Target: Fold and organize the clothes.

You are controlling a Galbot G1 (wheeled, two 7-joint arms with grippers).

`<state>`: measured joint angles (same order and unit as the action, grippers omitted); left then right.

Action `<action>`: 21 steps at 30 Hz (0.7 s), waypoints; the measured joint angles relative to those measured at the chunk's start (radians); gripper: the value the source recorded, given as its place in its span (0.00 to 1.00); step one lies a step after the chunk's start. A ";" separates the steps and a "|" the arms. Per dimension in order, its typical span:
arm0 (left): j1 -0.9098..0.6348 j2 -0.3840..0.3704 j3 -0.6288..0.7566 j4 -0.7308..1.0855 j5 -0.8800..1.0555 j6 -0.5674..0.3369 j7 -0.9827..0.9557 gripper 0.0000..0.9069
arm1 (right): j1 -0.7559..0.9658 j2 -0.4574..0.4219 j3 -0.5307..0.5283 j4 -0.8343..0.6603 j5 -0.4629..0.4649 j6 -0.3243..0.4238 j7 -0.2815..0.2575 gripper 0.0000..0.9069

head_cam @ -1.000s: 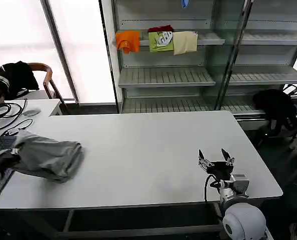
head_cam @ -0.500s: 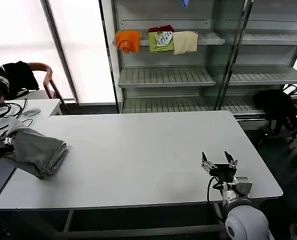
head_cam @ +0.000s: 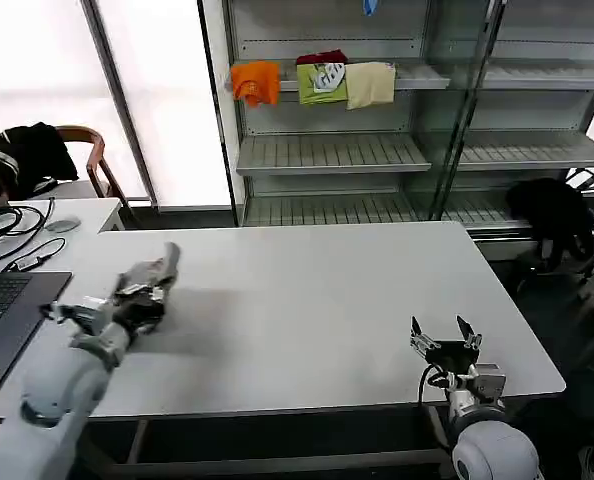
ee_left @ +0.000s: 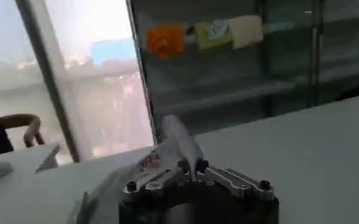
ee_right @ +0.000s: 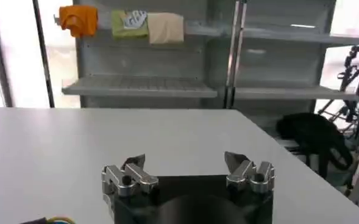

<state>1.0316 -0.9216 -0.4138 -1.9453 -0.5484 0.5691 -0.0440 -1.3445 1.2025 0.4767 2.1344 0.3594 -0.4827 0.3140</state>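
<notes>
The left end effector [head_cam: 149,290] is clenched on a small bunch of grey shirt [head_cam: 158,265] fabric over the left part of the white surface [head_cam: 307,310], just beside the laptop [head_cam: 7,310]. The right end effector [head_cam: 445,338] hovers released at the surface's near right edge

No legible text, label, brand or number on anything

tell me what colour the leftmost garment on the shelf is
Orange garment, clearest in the head view.
</notes>
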 measured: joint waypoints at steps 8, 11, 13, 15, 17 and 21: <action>-0.128 -0.103 0.253 0.055 0.042 0.003 -0.007 1.00 | 0.000 0.020 -0.003 -0.008 -0.023 -0.012 -0.012 1.00; -0.164 -0.142 0.311 0.084 0.055 0.003 -0.009 1.00 | 0.006 0.024 -0.007 -0.015 -0.026 -0.015 -0.013 1.00; -0.178 -0.164 0.339 0.097 0.059 0.003 -0.011 1.00 | 0.009 0.024 -0.010 -0.020 -0.026 -0.017 -0.013 1.00; -0.191 -0.183 0.363 0.108 0.060 0.003 -0.016 1.00 | 0.013 0.025 -0.014 -0.025 -0.026 -0.019 -0.013 1.00; -0.204 -0.201 0.381 0.120 0.059 0.000 -0.023 1.00 | 0.018 0.030 -0.018 -0.030 -0.025 -0.023 -0.013 1.00; -0.223 -0.234 0.402 0.131 0.042 -0.007 -0.041 1.00 | 0.031 0.039 -0.028 -0.036 -0.020 -0.032 -0.013 1.00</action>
<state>0.8088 -1.1560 -0.0118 -1.8143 -0.5059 0.5617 -0.0851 -1.3131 1.2413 0.4485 2.0980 0.3395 -0.5150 0.3007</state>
